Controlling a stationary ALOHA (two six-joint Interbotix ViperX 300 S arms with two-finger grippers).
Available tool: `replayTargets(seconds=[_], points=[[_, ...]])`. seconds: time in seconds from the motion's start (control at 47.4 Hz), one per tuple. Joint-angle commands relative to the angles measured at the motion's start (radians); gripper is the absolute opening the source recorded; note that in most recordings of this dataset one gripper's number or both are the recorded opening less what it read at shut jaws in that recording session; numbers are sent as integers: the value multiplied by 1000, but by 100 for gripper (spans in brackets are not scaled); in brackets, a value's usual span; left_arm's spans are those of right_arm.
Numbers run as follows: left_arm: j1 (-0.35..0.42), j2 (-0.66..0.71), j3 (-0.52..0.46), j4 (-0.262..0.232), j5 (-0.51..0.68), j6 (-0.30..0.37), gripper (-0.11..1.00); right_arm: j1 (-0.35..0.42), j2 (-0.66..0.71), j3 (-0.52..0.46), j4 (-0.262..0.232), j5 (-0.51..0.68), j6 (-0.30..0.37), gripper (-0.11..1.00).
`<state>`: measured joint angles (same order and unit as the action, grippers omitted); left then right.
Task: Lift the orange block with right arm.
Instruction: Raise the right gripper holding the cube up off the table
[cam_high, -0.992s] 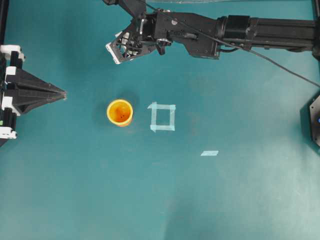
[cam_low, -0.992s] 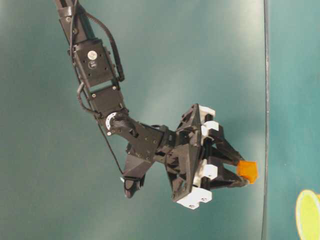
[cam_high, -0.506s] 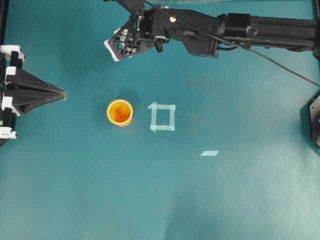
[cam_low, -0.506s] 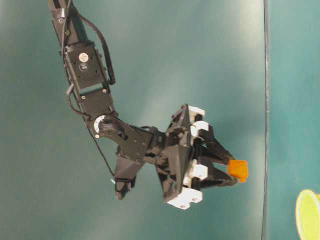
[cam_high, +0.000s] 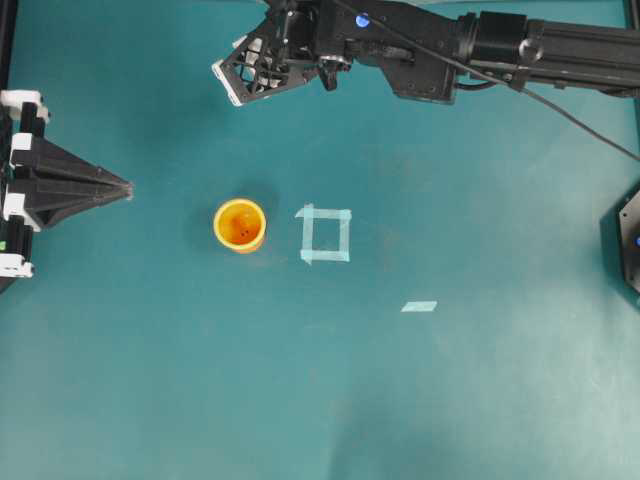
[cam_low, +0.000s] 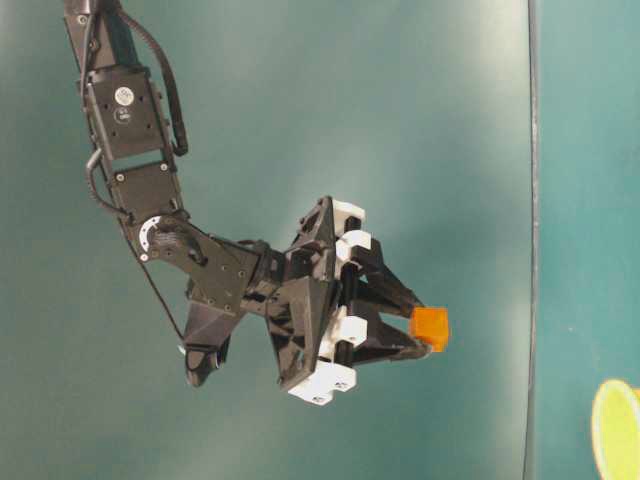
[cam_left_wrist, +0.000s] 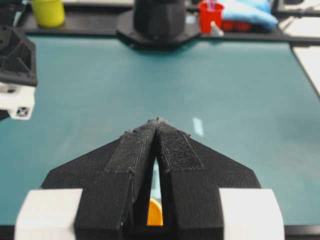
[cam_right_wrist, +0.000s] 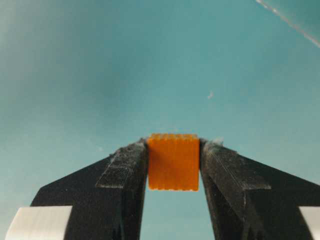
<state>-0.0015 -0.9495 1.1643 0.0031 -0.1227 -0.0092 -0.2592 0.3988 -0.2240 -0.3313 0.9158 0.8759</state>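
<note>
The orange block (cam_right_wrist: 173, 162) is a small cube pinched between the black fingertips of my right gripper (cam_right_wrist: 173, 146), which is shut on it. In the table-level view the orange block (cam_low: 430, 328) hangs in the air at the tip of the right gripper (cam_low: 424, 332), well off the teal surface. Seen from overhead, the right gripper (cam_high: 254, 72) is at the far edge, left of centre, and its body hides the block. My left gripper (cam_high: 126, 187) rests at the left side, shut and empty; its tips (cam_left_wrist: 157, 121) meet.
A round orange-yellow cup (cam_high: 240, 225) stands left of a pale tape square (cam_high: 325, 234); a tape strip (cam_high: 419, 306) lies further right. Beyond the table's far edge in the left wrist view stand a yellow cup (cam_left_wrist: 48, 11) and a red cup (cam_left_wrist: 210, 14).
The right arm has carried the block further toward the far edge in the overhead view, leftward in the table-level view. Its grip is unchanged. The left gripper has not moved.
</note>
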Motion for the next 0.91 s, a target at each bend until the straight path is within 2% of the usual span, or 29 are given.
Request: replayTargets(seconds=[0.0, 0.886], points=[[0, 3, -28, 0, -5, 2, 0, 0, -64, -34, -5, 0, -5, 40], [0, 3, -28, 2, -5, 2, 0, 9, -89, -34, -5, 12, -3, 40]])
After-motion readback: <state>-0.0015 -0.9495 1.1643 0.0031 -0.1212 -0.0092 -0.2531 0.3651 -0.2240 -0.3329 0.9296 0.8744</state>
